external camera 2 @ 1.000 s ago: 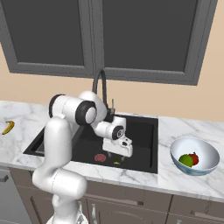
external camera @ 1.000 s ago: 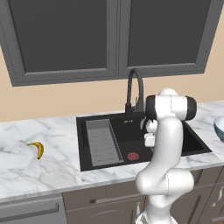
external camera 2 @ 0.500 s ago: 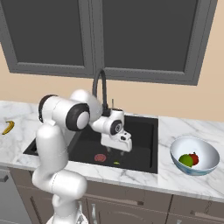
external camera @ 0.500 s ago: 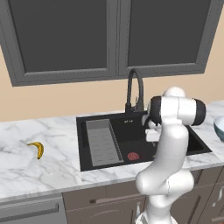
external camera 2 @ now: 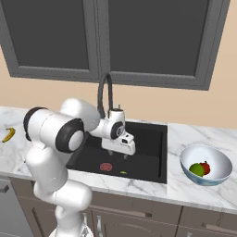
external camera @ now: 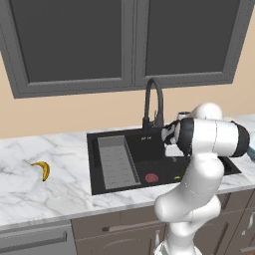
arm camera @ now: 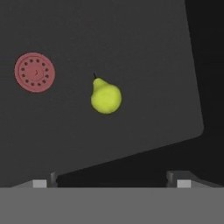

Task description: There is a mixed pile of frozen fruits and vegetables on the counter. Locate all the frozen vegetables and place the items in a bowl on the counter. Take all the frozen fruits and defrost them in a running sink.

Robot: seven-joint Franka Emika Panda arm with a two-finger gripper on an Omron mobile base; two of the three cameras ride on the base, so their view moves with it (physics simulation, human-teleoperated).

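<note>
Altogether four small pieces show, one of each kind. Farthest left, one banana [external camera: 42, 170] lies alone on the white marble counter [external camera: 45, 196], curved, yellow, dark at its tips, well apart from the sink [external camera: 113, 162]. That single black basin holds one grey ribbed tray [external camera: 117, 162] along its left side, one reddish round drain [arm camera: 35, 72] dotted with small holes, and one yellow-green pear-shaped piece [arm camera: 105, 97] with a short dark stem, lying on the dark floor just beside the drain but not touching it. One tall black arched faucet [external camera: 153, 102] rises behind the basin. Above the basin hangs the gripper [external camera 2: 118, 154], its two fingertips [arm camera: 42, 181] spread wide at the bottom corners of the hand view, released and grasping nothing, with the pear below and between them. Farthest right, one pale blue-white bowl [external camera 2: 205, 165] sits on the counter, much wider than its contents: one dark green ball [external camera 2: 197, 169] and one red round piece [external camera 2: 205, 167], touching each other inside it. Two dark cabinet doors hang above the whole stretch.
</note>
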